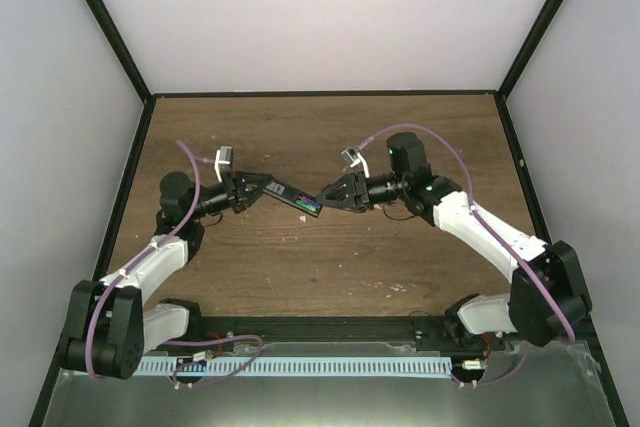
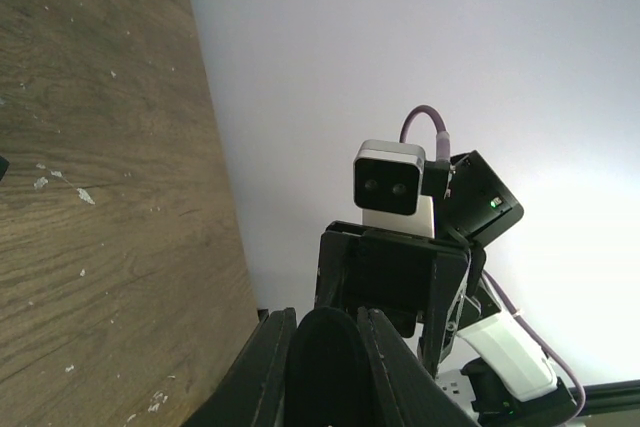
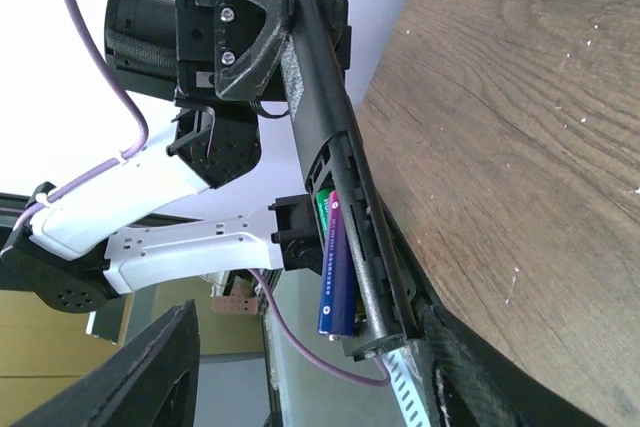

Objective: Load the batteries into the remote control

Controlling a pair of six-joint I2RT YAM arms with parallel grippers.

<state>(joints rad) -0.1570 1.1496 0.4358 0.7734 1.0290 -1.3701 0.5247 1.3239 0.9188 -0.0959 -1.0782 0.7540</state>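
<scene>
My left gripper [image 1: 262, 187] clamps the remote control [image 3: 320, 97] aloft above the table [image 1: 400, 277], both batteries [image 3: 335, 267] lying in its open bay [image 3: 362, 247]. My right gripper [image 1: 332, 194] hovers at its 3 o'clock, jaws apart. Next, I judge: pressing them home.

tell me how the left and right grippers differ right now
Grip: the left gripper is shut on the remote, while the right gripper is open and holds nothing. Place: the left gripper clamps the remote's closed end; the right gripper faces its open end, where the batteries sit, with a finger on either side. Both are black and meet over the middle of the table.
</scene>
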